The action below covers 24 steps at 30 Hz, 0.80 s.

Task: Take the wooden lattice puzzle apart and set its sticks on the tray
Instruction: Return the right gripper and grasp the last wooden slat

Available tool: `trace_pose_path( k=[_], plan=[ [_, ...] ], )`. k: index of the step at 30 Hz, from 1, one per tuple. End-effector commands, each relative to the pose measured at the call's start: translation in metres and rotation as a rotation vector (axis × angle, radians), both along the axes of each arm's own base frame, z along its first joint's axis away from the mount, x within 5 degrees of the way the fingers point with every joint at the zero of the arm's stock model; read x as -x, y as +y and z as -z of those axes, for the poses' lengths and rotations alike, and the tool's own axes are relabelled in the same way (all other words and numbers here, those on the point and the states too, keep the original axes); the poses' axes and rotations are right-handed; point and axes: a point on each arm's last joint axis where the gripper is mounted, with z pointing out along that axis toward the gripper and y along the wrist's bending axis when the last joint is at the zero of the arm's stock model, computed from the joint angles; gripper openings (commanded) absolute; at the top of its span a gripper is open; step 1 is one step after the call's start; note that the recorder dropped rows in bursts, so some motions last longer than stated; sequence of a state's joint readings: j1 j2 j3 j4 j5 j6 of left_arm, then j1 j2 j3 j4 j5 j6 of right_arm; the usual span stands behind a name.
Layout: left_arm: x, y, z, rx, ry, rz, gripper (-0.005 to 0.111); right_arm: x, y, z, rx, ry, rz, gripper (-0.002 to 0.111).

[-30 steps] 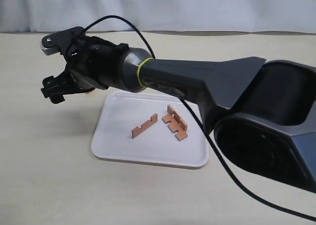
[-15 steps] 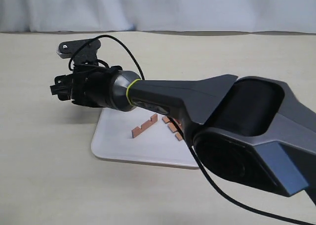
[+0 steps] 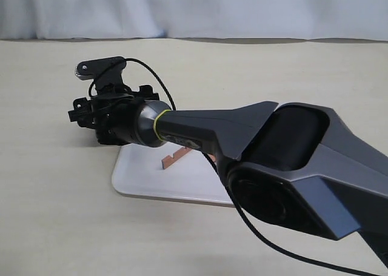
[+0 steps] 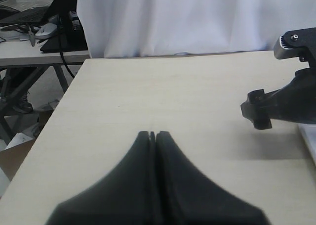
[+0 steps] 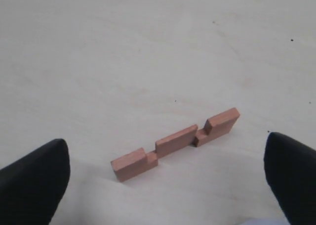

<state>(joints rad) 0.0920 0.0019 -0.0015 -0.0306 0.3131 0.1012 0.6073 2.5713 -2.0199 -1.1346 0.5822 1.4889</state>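
Note:
In the right wrist view, one notched reddish-brown stick (image 5: 175, 145) lies on its edge on the bare table. My right gripper (image 5: 165, 173) hangs open over it, its fingers (image 5: 32, 183) wide on either side and not touching. From the exterior view this gripper (image 3: 97, 115) is just past the far-left corner of the white tray (image 3: 145, 182). Another stick (image 3: 176, 157) lies on the tray. The wooden lattice puzzle is hidden behind my right arm. My left gripper (image 4: 154, 135) is shut and empty, high over the table.
My right arm (image 3: 242, 136) stretches across the tray and covers its right half. In the left wrist view the right gripper (image 4: 281, 104) hovers beside the tray's edge (image 4: 309, 141). A white curtain (image 3: 194, 9) backs the table.
My right arm has swung closer and its wrist has turned and dropped toward the table beside the tray's far-left corner. It now covers the pieces on the tray's right side.

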Motion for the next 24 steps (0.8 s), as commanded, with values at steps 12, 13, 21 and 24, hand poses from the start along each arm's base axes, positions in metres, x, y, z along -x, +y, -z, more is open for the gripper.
trace_pose_path(
  k=[12,13,21,24],
  plan=[
    [0.0,0.0,0.0,0.001,-0.009,-0.001,0.0,-0.002,-0.002,0.007,-0.002,-0.004,0.003,0.083],
    [0.0,0.0,0.0,0.001,-0.009,-0.001,0.0,-0.002,-0.002,0.007,-0.002,-0.004,0.003,0.079],
    [0.0,0.0,0.0,0.001,-0.009,-0.001,0.0,-0.002,-0.002,0.007,-0.014,0.004,0.011,0.026],
    [0.0,0.0,0.0,0.001,-0.009,-0.001,0.0,-0.002,-0.002,0.007,-0.013,0.007,0.01,0.009]
  ],
)
